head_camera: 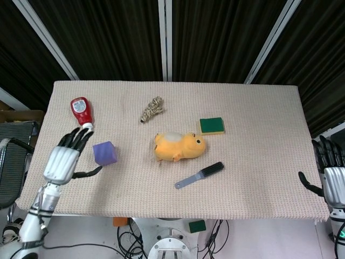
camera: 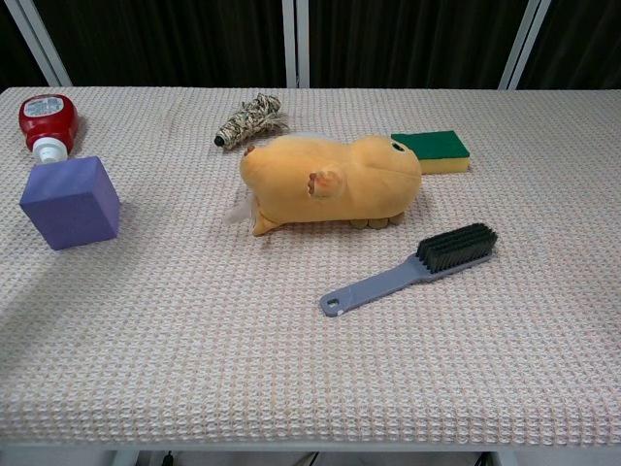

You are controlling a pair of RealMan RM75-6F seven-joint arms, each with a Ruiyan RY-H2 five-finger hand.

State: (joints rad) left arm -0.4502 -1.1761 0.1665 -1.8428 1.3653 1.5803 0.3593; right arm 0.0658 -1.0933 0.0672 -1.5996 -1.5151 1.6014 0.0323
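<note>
So the bench (head_camera: 259, 162) is the biggest thing, covered in a beige waffle-weave cloth with dark curtains behind it. Next in size, the left hand (head_camera: 66, 156) hangs over the bench's left edge, fingers spread and pointing up-table, thumb sticking out toward the purple cube (head_camera: 104, 153), holding nothing. That cube is just beside it, not touching as far as I can tell. The right hand (head_camera: 330, 174) shows at the far right edge, off the bench, fingers apart and nothing in it either.

Middle of the bench there's a yellow plush toy (head_camera: 178, 147) lying on its side, well apart from both hands. Just in front of it, near but not touching, is a grey brush (head_camera: 200, 175) with dark bristles, handle pointing toward the left front. A red ketchup bottle (head_camera: 81, 111) lies back left, cap toward the cube. A green sponge (head_camera: 211, 125) sits right behind the toy, and a little rope bundle (head_camera: 151, 108) is further back.
</note>
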